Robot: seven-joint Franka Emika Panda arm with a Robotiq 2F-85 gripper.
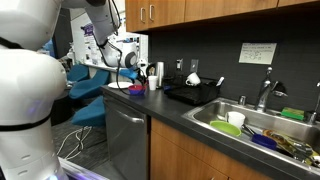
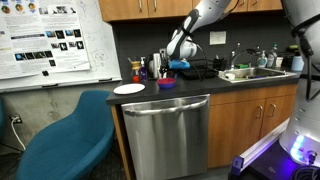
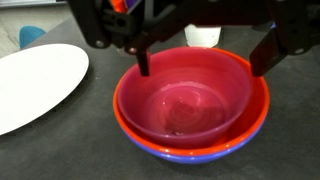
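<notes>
End effector: mine hangs empty, jaws spread wide, just over the bowls.
Bowls: glossy round plastic, pink nested in orange, then blue, near the worktop's front edge.
Worktop: dark, flat, matte.
Plate: white, smooth, round, beside the stack toward the worktop's end.
Cup: white, behind the bowls.
Room: brushed-steel dishwasher below, wooden cabinets above, steel sink farther along.

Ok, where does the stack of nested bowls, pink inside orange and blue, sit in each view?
Exterior view: the stack of nested bowls is left of centre, under the gripper.
Exterior view: it is just right of centre, above the steel dishwasher.
Wrist view: it fills the centre.
Shared landmark: the round white plate beside it; I can make it out in both exterior views.
</notes>
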